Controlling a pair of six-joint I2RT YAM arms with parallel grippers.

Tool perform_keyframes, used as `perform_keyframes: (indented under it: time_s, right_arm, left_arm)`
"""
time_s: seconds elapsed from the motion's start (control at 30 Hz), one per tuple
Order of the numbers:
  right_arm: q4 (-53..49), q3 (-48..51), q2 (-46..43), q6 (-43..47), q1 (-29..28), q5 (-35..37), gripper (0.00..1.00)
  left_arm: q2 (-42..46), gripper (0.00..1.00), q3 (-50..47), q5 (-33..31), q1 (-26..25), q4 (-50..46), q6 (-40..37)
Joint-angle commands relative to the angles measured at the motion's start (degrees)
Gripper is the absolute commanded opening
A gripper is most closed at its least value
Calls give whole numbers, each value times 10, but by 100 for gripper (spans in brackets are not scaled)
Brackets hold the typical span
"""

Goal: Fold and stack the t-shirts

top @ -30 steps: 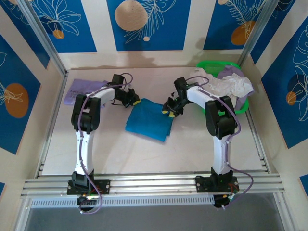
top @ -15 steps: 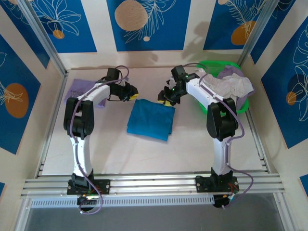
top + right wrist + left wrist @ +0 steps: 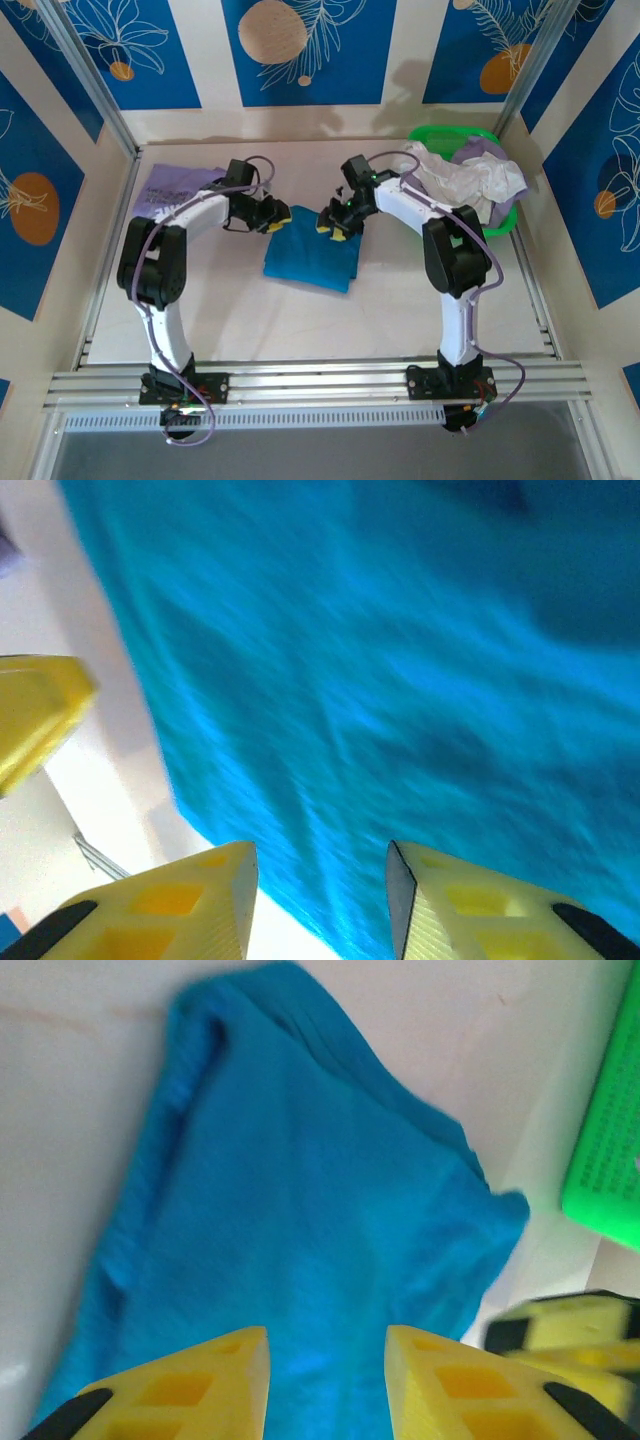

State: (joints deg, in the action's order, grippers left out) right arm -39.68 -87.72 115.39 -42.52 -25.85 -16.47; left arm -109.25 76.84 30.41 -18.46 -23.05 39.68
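Observation:
A folded teal-blue t-shirt point(image 3: 313, 252) lies flat at the middle of the table. My left gripper point(image 3: 277, 217) hovers at its far left corner and my right gripper point(image 3: 331, 221) over its far edge, close together. In the left wrist view the teal t-shirt point(image 3: 300, 1220) spreads beyond the open left gripper point(image 3: 328, 1335), nothing between the fingers. The right gripper point(image 3: 320, 850) is open too, above the t-shirt's point(image 3: 400, 660) edge. A lavender t-shirt point(image 3: 175, 188) lies at the far left. White and lilac t-shirts point(image 3: 470, 175) are heaped in the basket.
The green plastic basket point(image 3: 450, 134) stands at the far right corner, near the right arm's elbow. Metal frame posts and patterned walls enclose the table. Bare tabletop point(image 3: 300, 325) stretches between the teal t-shirt and the arm bases.
The left gripper has opened. Both grippers rose and now hover over the teal t-shirt's far edge, the right one shifting left toward the left one.

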Motion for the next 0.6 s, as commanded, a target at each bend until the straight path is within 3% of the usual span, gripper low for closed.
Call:
perform_keyframes:
  time_s: [0.0, 0.13, 0.33, 0.47, 0.57]
  right_arm:
    - [37, 61, -50, -55, -2, 0, 41]
    - [54, 99, -41, -56, 1, 6, 44]
    - [-4, 14, 37, 30, 33, 16, 45]
    - [-55, -41, 17, 73, 33, 39, 46]
    - [-66, -34, -27, 86, 32, 49, 54]
  left_arm:
    - [6, 37, -51, -21, -20, 9, -14]
    - [0, 37, -103, -24, -29, 52, 2]
    - [25, 40, -170, -30, -64, 105, 45]
    - [74, 43, -187, -55, -83, 95, 55]
    - [117, 47, -180, -106, -83, 45, 31]
